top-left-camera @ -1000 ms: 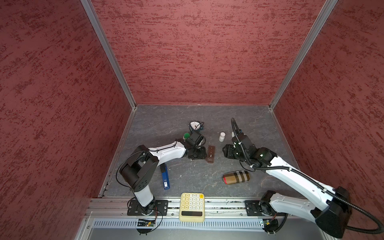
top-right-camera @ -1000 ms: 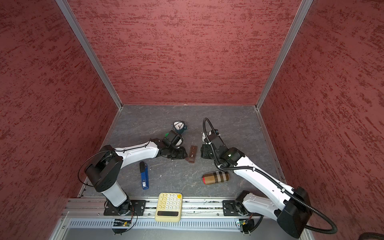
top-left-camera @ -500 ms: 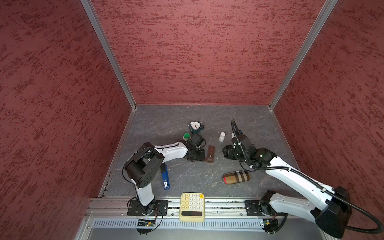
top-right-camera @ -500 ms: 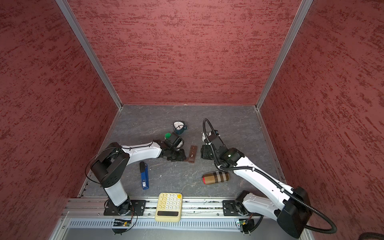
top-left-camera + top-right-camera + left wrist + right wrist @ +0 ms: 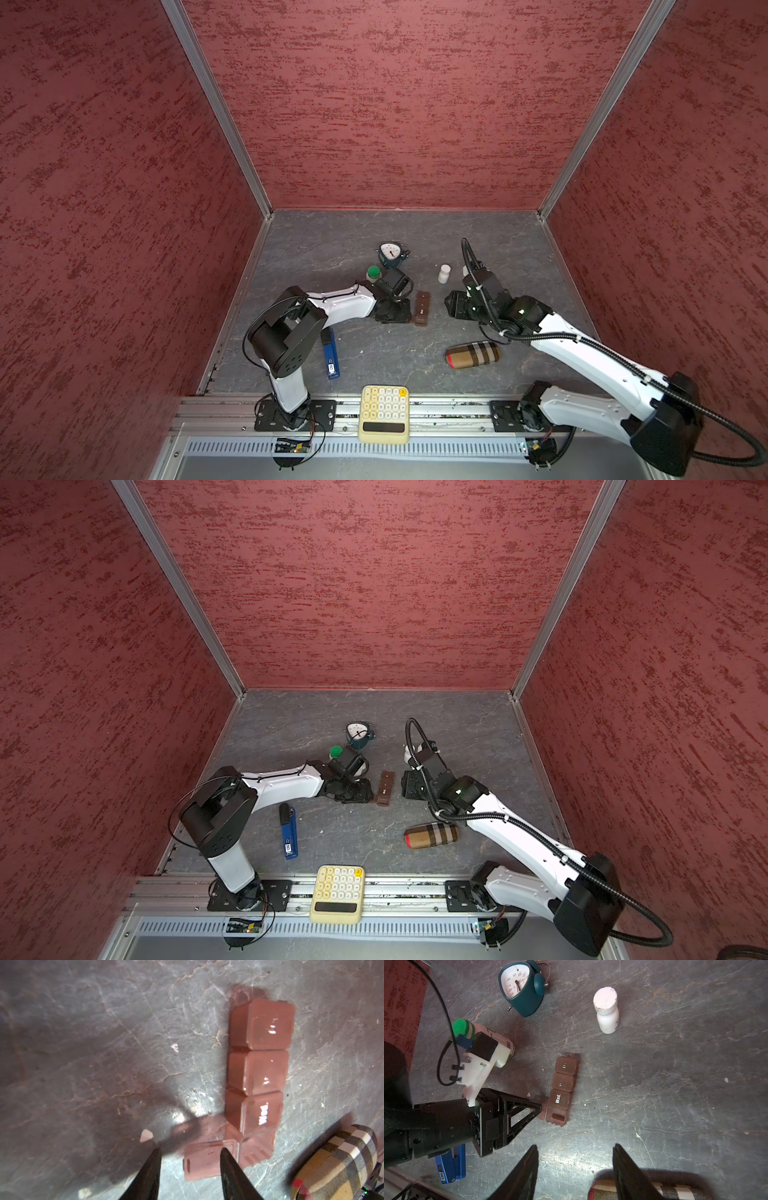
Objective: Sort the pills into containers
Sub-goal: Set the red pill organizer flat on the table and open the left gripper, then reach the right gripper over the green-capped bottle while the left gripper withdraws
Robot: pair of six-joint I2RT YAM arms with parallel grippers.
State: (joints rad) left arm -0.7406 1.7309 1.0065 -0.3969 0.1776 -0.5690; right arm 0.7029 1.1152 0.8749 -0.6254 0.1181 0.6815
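From my remote station: the left gripper (image 5: 190, 1149), jaws parted and empty, sits at the flipped-open end lid (image 5: 199, 1161) of the containers (image 5: 422, 308), mid-floor between both arms. The right gripper (image 5: 575, 1145) hangs parted, empty, near the plaid case (image 5: 472, 355).

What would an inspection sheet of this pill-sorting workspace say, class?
Surface: grey table, small bits scattered.
Job's things: strip, end lid open, other three shut; white bottle upright; green-capped bottle by the left arm.
Clutter: clock, stapler, calculator, plaid case.
Grippers: left gripper open, tips at the open lid; right gripper open, empty.
Cables: black hose loops over the right arm; thin cable on the left arm.
Surroundings: red walls, metal rail in front.
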